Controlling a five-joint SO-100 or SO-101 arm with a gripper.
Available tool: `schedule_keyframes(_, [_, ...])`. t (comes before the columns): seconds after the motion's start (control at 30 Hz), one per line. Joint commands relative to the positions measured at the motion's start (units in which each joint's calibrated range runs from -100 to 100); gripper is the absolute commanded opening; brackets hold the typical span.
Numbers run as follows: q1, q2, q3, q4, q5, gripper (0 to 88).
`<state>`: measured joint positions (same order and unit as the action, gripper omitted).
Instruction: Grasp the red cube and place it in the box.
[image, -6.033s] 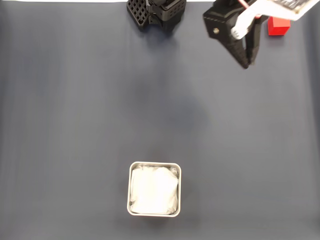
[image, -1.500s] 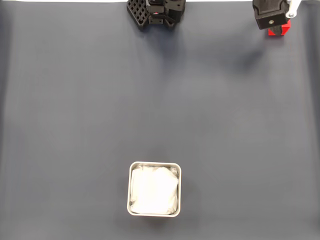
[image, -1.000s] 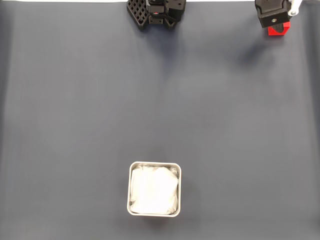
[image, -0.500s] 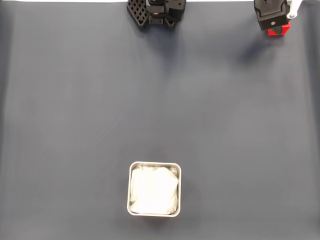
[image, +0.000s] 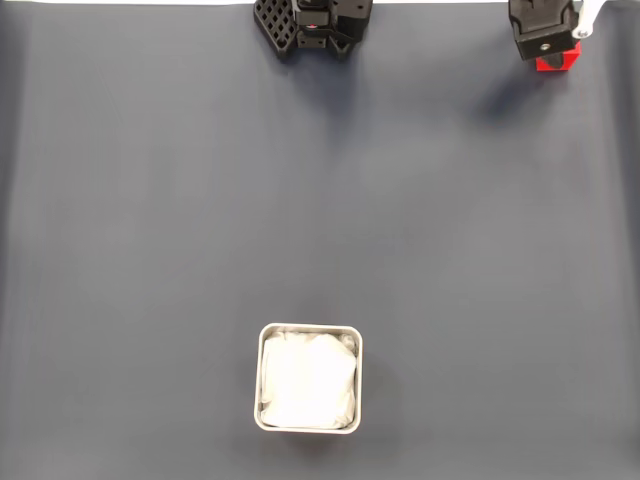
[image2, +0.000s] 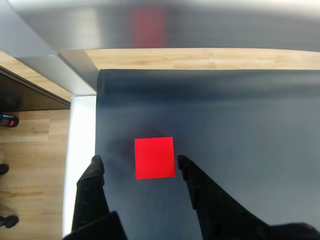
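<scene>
The red cube (image2: 154, 157) lies on the dark mat near its corner. In the wrist view my gripper (image2: 139, 162) is open, with one black finger on each side of the cube and a gap on both sides. In the fixed view the cube (image: 560, 62) peeks out at the top right from under the black gripper body (image: 542, 28). The box (image: 309, 377), a square silvery tin with white lining, sits at the bottom centre of the fixed view, far from the cube.
The arm's black base (image: 312, 25) stands at the top centre of the fixed view. In the wrist view the mat's edge (image2: 96, 120) runs just left of the cube, with a white strip (image2: 80, 150) and wooden floor (image2: 30, 165) beyond.
Six seconds ago the gripper hung left of the cube, pointing down the mat. It has since swung over the cube. Over the last second and a half it only shifted slightly.
</scene>
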<state>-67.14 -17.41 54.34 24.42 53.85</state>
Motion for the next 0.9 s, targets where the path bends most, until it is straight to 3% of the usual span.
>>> schedule_keyframes(0.0, [-0.55,-0.01,-0.6,-1.31,-0.39,35.0])
schedule_keyframes(0.87, [-0.55,1.64,-0.78,-2.78,-0.83,33.1])
